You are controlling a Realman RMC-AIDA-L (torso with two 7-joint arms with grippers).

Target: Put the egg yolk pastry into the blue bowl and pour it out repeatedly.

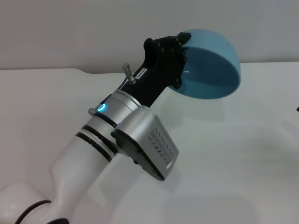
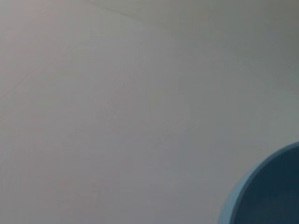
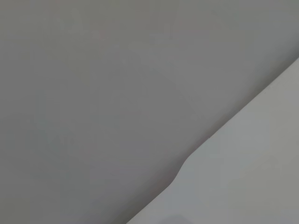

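Left gripper [image 1: 180, 51] fingers clamped on tilted blue bowl [image 1: 212, 70]

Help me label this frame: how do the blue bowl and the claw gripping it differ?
The blue bowl is pale blue, round and glossy; the left claw is black and angular. The blue bowl is wider than the left claw. Shared: both raised above the white table, joined at the bowl's rim.

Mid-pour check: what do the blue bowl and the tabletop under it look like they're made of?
The blue bowl, held tilted by the left gripper clamped on its rim, looks like smooth plastic or glazed ceramic: uniform light blue with a soft sheen; I can't tell which. The table looks like matte white laminate or plastic, plain and seamless with faint shadows.
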